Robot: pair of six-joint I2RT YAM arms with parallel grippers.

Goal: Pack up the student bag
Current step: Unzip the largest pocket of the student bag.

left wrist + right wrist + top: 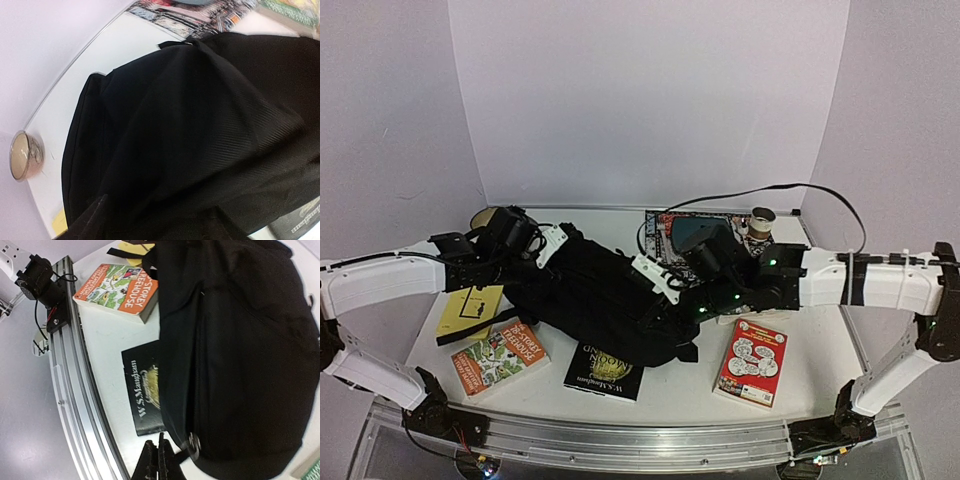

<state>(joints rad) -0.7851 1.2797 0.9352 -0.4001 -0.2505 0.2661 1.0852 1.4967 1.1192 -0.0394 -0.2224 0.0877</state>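
The student bag (pixel 595 300), a soft black backpack, lies across the middle of the table and fills the left wrist view (pixel 200 130). My left gripper (pixel 555 245) is at the bag's back left end. Its dark fingers (pixel 95 215) stand apart over the fabric, open (pixel 159 204). My right gripper (pixel 655 278) reaches over the bag's right side. In the right wrist view its fingers (pixel 156 440) are pressed together, shut, and a dark tab runs from them to the blurred metal zipper pull (pixel 192 444) at the bag's edge (pixel 240 355).
Around the bag lie a yellow book (pixel 470 310), an orange book (pixel 500 358) (pixel 120 285), a black book (pixel 605 372) (pixel 142 390) partly under it, and a red book (pixel 753 362). A comic (pixel 695 228), a bowl (pixel 761 220) and a jar (pixel 26 155) are at the back. The metal rail (pixel 65 390) runs along the near edge.
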